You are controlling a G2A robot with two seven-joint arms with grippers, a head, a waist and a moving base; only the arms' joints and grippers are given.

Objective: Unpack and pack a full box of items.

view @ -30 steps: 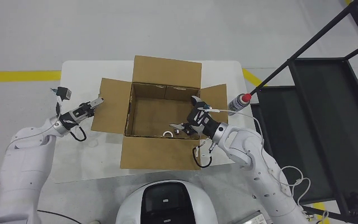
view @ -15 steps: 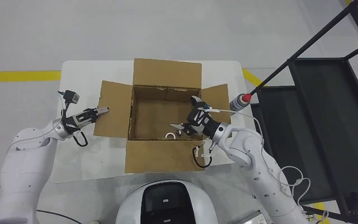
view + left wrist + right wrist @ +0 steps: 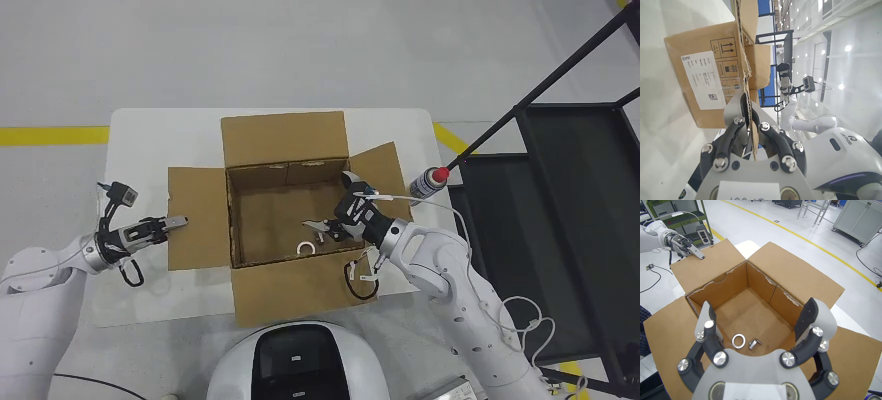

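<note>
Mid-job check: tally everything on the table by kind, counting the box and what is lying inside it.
Cardboard box: 1
Metal ring: 1
Small metal block: 1
Red-capped spray can: 1
Total: 4

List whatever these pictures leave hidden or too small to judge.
- Top view: the box floor under the right pincer is covered by it.
- Left wrist view: the box's inside is hidden by its own wall and the flap the left pincer grips.
- Top view: the metal piece beside the ring is too small to identify.
</note>
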